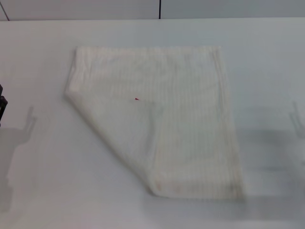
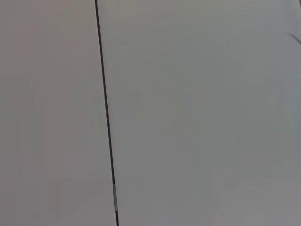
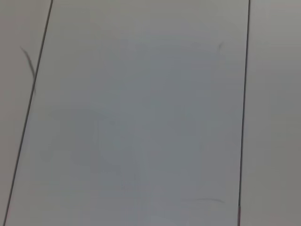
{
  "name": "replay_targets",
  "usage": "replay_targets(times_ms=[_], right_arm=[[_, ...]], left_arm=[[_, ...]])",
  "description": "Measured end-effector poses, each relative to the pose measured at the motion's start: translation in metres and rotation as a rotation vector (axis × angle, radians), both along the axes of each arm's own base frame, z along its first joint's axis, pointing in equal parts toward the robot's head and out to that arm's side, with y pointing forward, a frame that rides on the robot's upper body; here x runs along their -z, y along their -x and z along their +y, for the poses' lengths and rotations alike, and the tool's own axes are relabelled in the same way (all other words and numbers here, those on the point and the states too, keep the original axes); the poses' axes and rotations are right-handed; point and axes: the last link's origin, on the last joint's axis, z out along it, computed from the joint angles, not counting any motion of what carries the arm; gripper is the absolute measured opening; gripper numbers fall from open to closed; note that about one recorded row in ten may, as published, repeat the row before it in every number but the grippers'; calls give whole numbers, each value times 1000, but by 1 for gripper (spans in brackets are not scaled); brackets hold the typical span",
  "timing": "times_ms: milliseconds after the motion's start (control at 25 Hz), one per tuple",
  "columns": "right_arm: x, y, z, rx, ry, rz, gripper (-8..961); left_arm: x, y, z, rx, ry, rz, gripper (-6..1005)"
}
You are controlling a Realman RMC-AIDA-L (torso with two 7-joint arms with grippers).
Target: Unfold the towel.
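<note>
The cream-white towel lies on the white table in the head view, near the middle. Its near-left corner is folded over diagonally onto the rest, so the left side runs as a slanted folded edge. A small red tag shows near the tip of the folded-over corner. Faint ribbed stripes run along the cloth. A dark part of my left arm shows at the far left edge, well clear of the towel. My right gripper is out of view. Both wrist views show only pale panels with dark seams.
The table's far edge meets a grey wall with a dark vertical seam. Arm shadows fall on the table at the left and right of the towel.
</note>
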Motion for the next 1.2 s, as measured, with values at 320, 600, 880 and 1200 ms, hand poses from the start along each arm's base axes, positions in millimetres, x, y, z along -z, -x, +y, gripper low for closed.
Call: replay_targets(times_ms=[320, 600, 880, 1200], right_arm=[[0, 0, 0, 4, -1, 3, 752], [13, 10, 15, 9, 57, 75, 735], [18, 37, 45, 3, 171, 208, 620], [10, 76, 113, 199, 467, 175, 270]], left_arm=[[1, 1, 0, -6, 8, 1, 761], [6, -6, 19, -15, 50, -25, 753], [12, -45, 63, 44, 202, -6, 745], [2, -104, 98, 48, 339, 124, 736]])
